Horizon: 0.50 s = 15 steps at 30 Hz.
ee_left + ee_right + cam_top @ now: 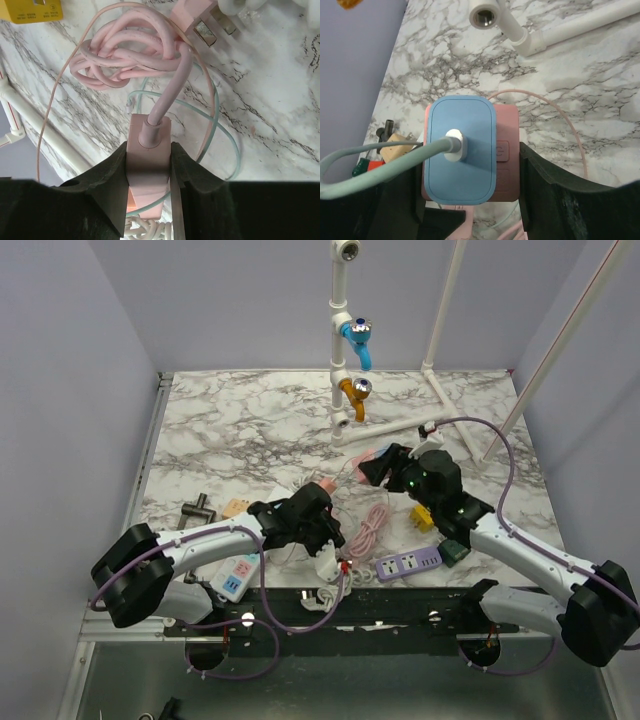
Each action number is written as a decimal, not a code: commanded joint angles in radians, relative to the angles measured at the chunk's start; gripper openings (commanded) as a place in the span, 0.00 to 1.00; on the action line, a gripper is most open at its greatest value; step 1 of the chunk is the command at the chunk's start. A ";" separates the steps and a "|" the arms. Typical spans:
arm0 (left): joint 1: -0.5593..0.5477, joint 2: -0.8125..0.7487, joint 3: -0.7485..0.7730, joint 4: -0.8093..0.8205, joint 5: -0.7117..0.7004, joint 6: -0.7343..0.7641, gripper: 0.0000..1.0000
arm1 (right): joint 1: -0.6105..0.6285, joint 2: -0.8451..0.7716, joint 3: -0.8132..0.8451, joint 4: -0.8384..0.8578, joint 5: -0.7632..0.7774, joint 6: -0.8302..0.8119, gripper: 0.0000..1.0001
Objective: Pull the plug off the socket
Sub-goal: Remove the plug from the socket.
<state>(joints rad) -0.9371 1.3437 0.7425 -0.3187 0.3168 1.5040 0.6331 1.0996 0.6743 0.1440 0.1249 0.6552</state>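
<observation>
your left wrist view shows what the top view hides: the left fingers [112,185] are clenched on a pink plug [149,160], one finger on each flat side. its pink cable [125,55] runs away from them into a knotted coil lying on the table [280,110].

the right wrist view gives you the other half. the right fingers [555,195] are grasping a pink socket block [506,150] by its two sides. its own blue end [470,175] sits between the fingers, and a pale green cable [375,167] leaves it to the left.

from the top you see both wrists close together mid-table. loose cables and a white power strip [408,563] lie near the front edge, and the white pipe stand [345,390] is behind. open marble lies toward the back left corner.
</observation>
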 commanded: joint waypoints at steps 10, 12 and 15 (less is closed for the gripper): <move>0.003 -0.011 0.091 -0.059 -0.052 -0.263 0.98 | -0.004 -0.210 -0.069 -0.089 -0.154 -0.002 0.01; 0.004 -0.028 0.118 -0.073 -0.062 -0.331 0.98 | -0.004 -0.258 -0.080 -0.132 -0.158 0.001 0.01; 0.014 -0.045 0.184 -0.117 -0.066 -0.423 0.98 | -0.004 -0.313 -0.090 -0.187 -0.168 0.008 0.01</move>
<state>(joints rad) -0.9352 1.3495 0.8314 -0.3729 0.2653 1.2530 0.6331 0.8501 0.5991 0.0292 -0.0032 0.6544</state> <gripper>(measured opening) 0.980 0.662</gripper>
